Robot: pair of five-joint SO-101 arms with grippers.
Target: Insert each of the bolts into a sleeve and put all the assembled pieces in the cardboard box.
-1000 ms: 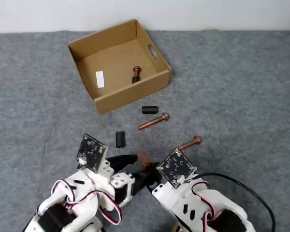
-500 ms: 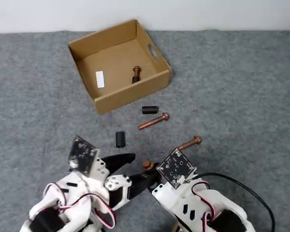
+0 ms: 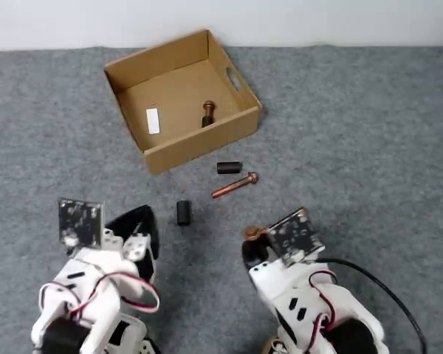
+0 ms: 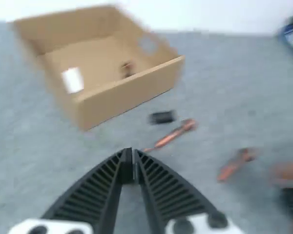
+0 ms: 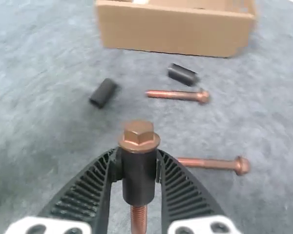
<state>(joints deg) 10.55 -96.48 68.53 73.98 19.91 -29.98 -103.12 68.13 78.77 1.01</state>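
Grey felt covers the table. One sleeved bolt already lies in the cardboard box, upper left of the high view. The right gripper clamps a second assembled piece at lower centre. The left gripper is closed and empty. Left to pair, apparently: near bolt, far bolt, upper sleeve and lower sleeve, all outside the box.

Grey table: cardboard box, sleeve near box, bolt just beside it, second sleeve, second bolt.
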